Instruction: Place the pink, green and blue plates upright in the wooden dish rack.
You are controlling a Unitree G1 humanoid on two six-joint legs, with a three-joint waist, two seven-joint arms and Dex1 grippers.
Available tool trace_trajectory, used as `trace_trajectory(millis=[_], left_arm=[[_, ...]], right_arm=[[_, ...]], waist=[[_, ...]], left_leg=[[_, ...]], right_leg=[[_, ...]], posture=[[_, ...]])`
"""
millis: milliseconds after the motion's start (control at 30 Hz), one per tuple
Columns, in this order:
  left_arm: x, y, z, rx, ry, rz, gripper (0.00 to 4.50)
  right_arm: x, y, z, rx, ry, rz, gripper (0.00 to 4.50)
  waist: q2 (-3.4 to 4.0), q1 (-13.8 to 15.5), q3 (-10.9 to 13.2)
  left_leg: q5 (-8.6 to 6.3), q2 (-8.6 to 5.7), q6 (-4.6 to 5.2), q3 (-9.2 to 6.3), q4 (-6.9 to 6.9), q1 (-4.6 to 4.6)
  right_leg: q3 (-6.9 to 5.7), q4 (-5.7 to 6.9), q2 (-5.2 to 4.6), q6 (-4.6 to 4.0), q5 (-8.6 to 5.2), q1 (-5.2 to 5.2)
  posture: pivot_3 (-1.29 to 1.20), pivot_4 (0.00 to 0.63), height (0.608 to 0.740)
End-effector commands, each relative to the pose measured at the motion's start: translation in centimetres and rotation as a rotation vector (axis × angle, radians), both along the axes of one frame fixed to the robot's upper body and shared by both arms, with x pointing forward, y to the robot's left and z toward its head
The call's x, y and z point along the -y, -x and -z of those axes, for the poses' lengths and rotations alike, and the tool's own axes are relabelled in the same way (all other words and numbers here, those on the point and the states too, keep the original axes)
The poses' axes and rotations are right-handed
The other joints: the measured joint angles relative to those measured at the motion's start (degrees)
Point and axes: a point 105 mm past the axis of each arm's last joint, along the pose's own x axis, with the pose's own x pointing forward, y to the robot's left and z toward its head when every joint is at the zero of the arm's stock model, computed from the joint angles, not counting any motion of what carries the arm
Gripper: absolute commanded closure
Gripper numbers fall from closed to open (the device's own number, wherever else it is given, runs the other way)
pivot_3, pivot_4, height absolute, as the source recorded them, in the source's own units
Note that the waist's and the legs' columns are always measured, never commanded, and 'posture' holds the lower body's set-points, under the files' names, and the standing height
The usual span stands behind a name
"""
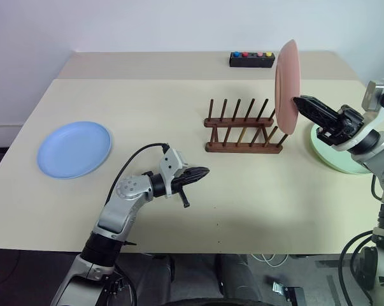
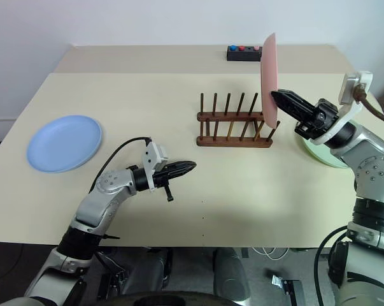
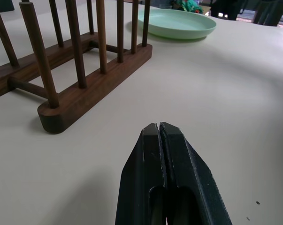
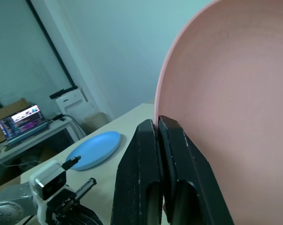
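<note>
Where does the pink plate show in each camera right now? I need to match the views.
Left eye view: pink plate held on edge above the wooden dish rack's right end.
Right eye view: pink plate upper right of centre, over the rack's right end.
Left wrist view: no pink plate to point to.
Right wrist view: pink plate close up, pinched at its rim by the right gripper.
Shared landmark: blue plate, lying flat.

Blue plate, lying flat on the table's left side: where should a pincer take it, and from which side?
Probably the rim of the blue plate nearest the left pincer, approached low from that side. It lies flat on the table, so only the shallow raised edge offers a pinch: one finger over the rim, one under. The left pincer is shut and must open first.
</note>
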Motion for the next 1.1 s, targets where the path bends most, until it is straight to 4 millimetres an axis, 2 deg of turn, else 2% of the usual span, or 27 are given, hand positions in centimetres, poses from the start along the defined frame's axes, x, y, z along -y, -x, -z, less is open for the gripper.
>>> trace_trajectory(millis=[33,433,733,1000,1100], left_arm=[[0.1,0.0,-0.9,0.029,0.017,0.017,4.50],[0.0,0.2,-0.6,0.020,0.015,0.005,4.50],[-0.2,0.2,-0.5,0.016,0.014,-0.007,4.50],[-0.2,0.1,-0.4,0.018,0.011,-0.008,4.50],[-0.2,0.1,-0.4,0.018,0.009,-0.008,4.50]], right_arm=[[-0.1,0.9,-2.2,0.067,0.005,-0.048,4.46],[-0.1,0.6,-2.2,0.031,-0.011,-0.090,4.46],[1.5,-0.9,-2.3,-0.023,-0.107,-0.059,4.46],[2.6,-1.8,-1.5,-0.067,-0.124,0.006,4.46],[3.0,-2.0,-1.4,-0.072,-0.133,0.031,3.60]], waist=[[0.00,0.0,0.0],[0.00,0.0,0.0],[0.00,-0.1,0.0],[0.00,-0.1,0.0],[0.00,-0.1,0.0]], left_leg=[[0.00,0.00,0.00,0.00,-0.01,0.00],[0.00,0.00,0.00,0.00,-0.01,0.00],[0.00,0.00,0.00,0.01,-0.02,-0.01],[0.00,0.00,0.00,0.02,0.00,-0.01],[0.00,0.00,0.00,0.02,0.00,-0.01]], right_leg=[[0.00,0.00,0.00,0.00,0.00,0.00],[0.00,0.00,0.00,0.00,0.00,-0.01],[0.00,0.00,0.00,0.00,0.00,-0.02],[0.00,0.00,0.00,0.00,0.00,-0.02],[0.00,0.00,0.00,0.00,0.00,-0.02]], posture=[[0.00,0.150,0.734],[0.00,0.150,0.734],[0.00,0.150,0.734],[0.00,0.150,0.734],[0.00,0.150,0.734]])
